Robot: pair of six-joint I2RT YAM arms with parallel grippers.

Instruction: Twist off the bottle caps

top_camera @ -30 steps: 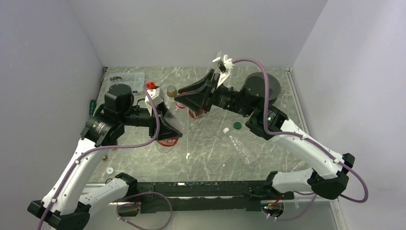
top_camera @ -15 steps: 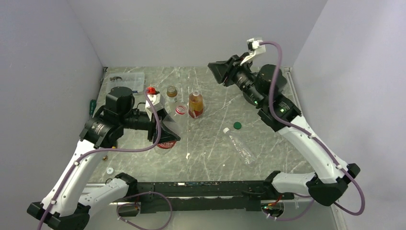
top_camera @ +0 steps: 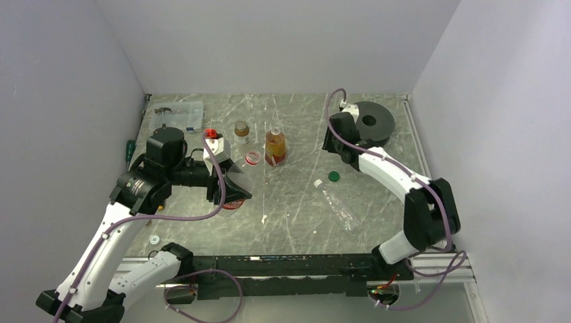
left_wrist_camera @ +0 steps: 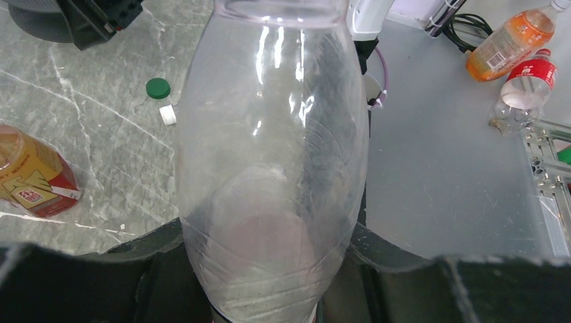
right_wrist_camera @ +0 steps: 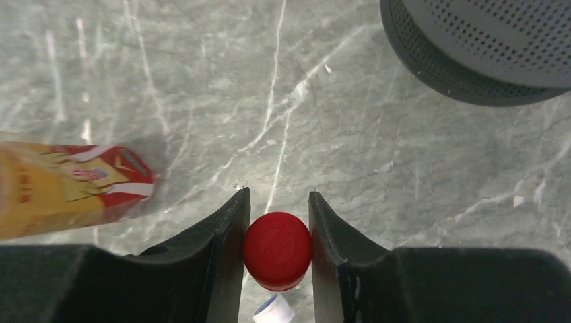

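My left gripper [top_camera: 232,185] is shut on the red-labelled bottle [left_wrist_camera: 273,155], which leans with its open, red-ringed neck [top_camera: 252,158] toward the middle. My right gripper [right_wrist_camera: 278,194] is shut on a red cap [right_wrist_camera: 277,250], low over the table next to the black spool [right_wrist_camera: 485,47]. The amber bottle [top_camera: 275,147] stands uncapped at centre and also shows in the right wrist view [right_wrist_camera: 67,188]. The short brown-topped bottle [top_camera: 241,129] stands to its left. The plain bottle [top_camera: 339,204] lies on its side with its white cap [top_camera: 317,182] on. A green cap [top_camera: 333,176] lies loose beside it.
The black spool [top_camera: 370,121] sits at the back right. A clear plastic box [top_camera: 178,113] is at the back left, and a green-handled screwdriver [top_camera: 128,147] lies by the left wall. A small washer [top_camera: 155,239] lies near the front edge. Walls close three sides.
My right arm left the red-labelled bottle's neck, rose, swung right and came down beside the spool with the red cap. My left gripper kept the bottle, which now shows an open neck.
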